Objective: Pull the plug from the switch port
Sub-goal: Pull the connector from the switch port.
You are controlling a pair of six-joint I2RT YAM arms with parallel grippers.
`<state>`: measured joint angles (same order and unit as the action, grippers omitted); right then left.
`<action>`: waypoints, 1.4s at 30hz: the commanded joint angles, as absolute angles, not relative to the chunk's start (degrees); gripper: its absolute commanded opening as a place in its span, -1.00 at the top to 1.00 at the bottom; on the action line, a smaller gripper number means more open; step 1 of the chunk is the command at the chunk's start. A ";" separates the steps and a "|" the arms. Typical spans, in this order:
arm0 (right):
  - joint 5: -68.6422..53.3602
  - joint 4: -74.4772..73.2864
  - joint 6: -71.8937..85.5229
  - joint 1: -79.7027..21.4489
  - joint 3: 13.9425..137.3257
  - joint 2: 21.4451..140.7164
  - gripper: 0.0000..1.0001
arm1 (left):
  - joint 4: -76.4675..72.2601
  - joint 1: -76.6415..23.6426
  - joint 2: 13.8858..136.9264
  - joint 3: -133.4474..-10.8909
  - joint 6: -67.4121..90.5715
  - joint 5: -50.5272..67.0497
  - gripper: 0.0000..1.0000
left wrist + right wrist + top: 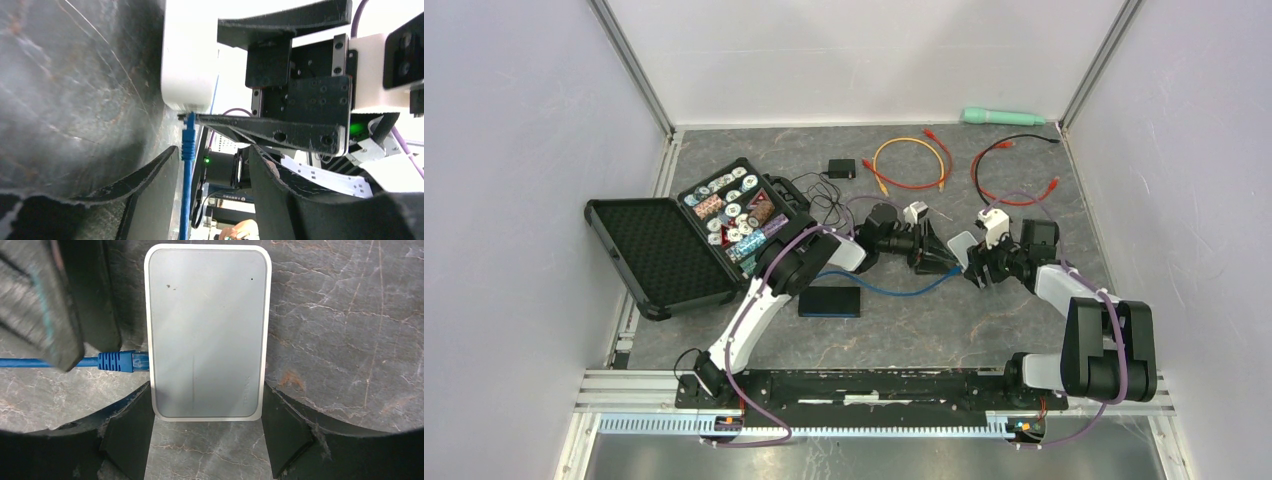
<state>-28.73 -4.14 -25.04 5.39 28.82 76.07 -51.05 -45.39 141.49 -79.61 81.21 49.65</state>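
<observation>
The switch [205, 330] is a flat white box held tilted above the dark stone-patterned table, also seen from above [960, 246]. My right gripper [206, 412] straddles its near end, with both fingers pressed against its long sides. A blue plug [122, 361] on a blue cable [894, 290] meets the switch's left side at the port. My left gripper [212, 150] stands open around the cable. The plug [188, 137] runs close beside its left finger [150, 185] without being clamped. One left finger [40, 305] hangs over the cable in the right wrist view.
An open black foam case [664, 255] with several small round items lies at the left. A black flat box [831, 301] sits near the left arm. An orange cable [911, 163], a red-ended black cable [1009, 170], a small black adapter [841, 168] and a green cylinder [1004, 116] lie at the back.
</observation>
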 commanded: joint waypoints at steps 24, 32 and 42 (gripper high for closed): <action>-31.99 -4.90 -24.35 5.54 29.89 78.93 1.00 | -44.19 -47.72 146.51 -85.26 79.54 49.65 0.25; -32.02 -4.92 -24.50 5.54 29.98 79.50 1.00 | -43.40 -47.72 147.63 -85.85 79.39 49.69 0.43; -31.82 -4.90 -24.43 5.54 30.23 80.53 1.00 | -32.88 -47.70 146.34 -87.20 71.47 48.72 0.51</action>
<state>-32.77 -3.86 -24.77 5.76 30.02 78.72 -43.00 -46.46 144.70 -86.11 74.54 49.39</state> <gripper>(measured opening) 0.749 0.255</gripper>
